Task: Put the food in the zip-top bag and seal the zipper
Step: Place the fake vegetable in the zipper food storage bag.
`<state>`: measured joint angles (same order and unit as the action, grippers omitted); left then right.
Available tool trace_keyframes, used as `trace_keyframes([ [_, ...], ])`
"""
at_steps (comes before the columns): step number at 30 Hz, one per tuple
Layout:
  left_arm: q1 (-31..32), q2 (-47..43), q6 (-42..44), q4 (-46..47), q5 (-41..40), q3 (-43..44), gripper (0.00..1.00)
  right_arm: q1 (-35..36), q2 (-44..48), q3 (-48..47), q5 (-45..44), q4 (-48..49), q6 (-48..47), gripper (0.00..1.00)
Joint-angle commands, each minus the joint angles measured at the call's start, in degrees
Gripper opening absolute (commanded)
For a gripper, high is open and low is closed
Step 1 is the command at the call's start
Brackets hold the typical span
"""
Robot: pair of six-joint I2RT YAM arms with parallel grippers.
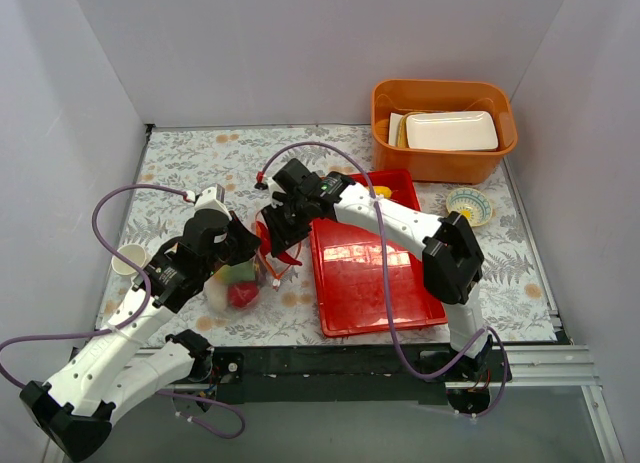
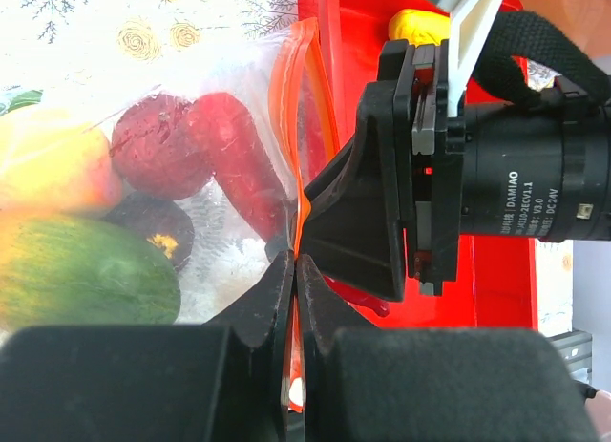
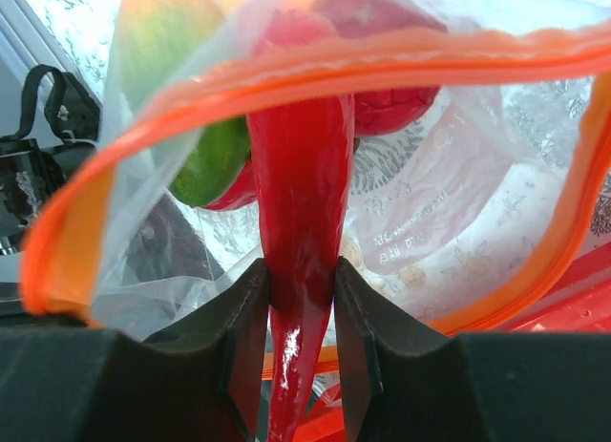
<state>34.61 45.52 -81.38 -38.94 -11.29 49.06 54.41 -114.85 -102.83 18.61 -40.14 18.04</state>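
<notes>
The clear crinkly plastic bag (image 1: 215, 288) lies on the flowery table cloth (image 1: 200, 163), at 9 o'clock from the flat red plastic tray (image 1: 375, 283). Its thin orange-red zipper strip (image 3: 430, 55) makes a wide open loop. The left gripper (image 2: 296, 270) is pinching that strip at one spot. The right gripper (image 3: 301, 280) is squeezing a long shiny red toy pepper (image 3: 301, 175), which pokes into the bag's mouth. Inside the bag are a green toy mango (image 2: 86, 275), a dark red round toy (image 2: 158, 146) and a yellow-orange toy fruit (image 2: 48, 165). An orange plastic tub (image 1: 443, 163) stands at 1 o'clock from the tray.
</notes>
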Motion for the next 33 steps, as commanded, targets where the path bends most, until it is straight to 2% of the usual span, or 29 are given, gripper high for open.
trace_keyframes([
  [1,0.02,-0.96,0.17,0.18,0.04,-0.54,0.00,0.26,0.94,-3.52,1.43,2.43,0.94,0.38],
  [9,0.02,-0.96,0.17,0.27,0.30,-0.28,0.00,0.34,0.24,-5.98,3.27,3.49,1.56,0.43],
  [11,0.11,-0.96,0.17,0.44,0.56,-0.19,0.00,0.34,-0.20,-6.25,4.58,2.62,0.68,0.52],
  [13,0.02,-0.78,0.17,0.62,0.92,-0.19,0.00,0.60,0.15,-5.72,4.42,2.52,0.15,0.57],
  [19,0.02,-0.60,0.26,0.62,0.74,-0.10,0.00,0.52,5.77,-0.54,-2.25,3.40,-1.08,0.61],
  [23,0.02,-0.52,0.26,0.44,0.57,-0.10,0.00,0.43,9.72,3.15,-11.11,2.35,-1.34,0.62],
  [27,0.02,-0.60,0.35,0.09,0.48,-0.10,0.00,0.34,12.10,7.10,-14.22,0.59,-1.61,0.56],
  [31,0.02,-0.87,0.17,0.35,0.48,-0.45,0.00,0.26,13.24,10.44,-12.20,0.68,-1.35,0.40],
  [33,0.02,-0.87,0.17,0.27,0.48,-0.37,0.00,0.26,13.68,11.59,-10.71,1.03,-1.34,0.36],
])
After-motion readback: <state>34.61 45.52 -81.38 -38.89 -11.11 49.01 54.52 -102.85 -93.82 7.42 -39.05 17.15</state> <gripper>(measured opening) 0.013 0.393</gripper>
